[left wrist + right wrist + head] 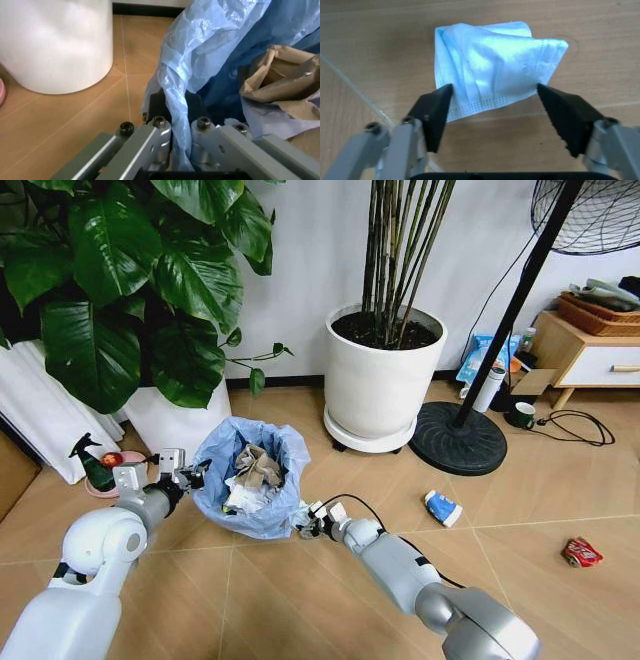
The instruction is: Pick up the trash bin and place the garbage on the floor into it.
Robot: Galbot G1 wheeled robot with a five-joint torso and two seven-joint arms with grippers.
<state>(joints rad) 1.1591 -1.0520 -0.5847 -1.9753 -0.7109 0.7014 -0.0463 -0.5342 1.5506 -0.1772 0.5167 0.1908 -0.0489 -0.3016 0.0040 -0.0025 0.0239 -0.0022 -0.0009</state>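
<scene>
The left gripper (190, 473) has the trash bin (250, 480) by its near-left rim, and the left wrist view shows its jaws closed tight on a fold of the wrinkly light-blue bag liner (200, 56). The bin sits on the herringbone wood floor (300, 600) in front of the two white plant pots, the big round one (383, 370) behind and to its right, the leafy one (175, 420) behind and to its left. Inside the bin: crumpled brown paper (258, 465) and white paper wads (243, 495), already piled up.

Over on the other side, the right gripper (305, 523) is down low at the floor, just beside the bin's right flank. The right wrist view gives the close look: a crumpled light-blue face mask (492, 63) lies flat on the boards, and the gripper's black pads (435, 112) stand spread wide, one at each lower corner of the mask, framing it. Whether the pads actually touch the fabric, I can't tell; nothing is clamped.

Further right on the floor, a blue-and-white can (442, 507) lies on its side, well apart from the bin, and a red can (582, 553) lies further out still. A green spray bottle (95, 465) stands near the left arm.
</scene>
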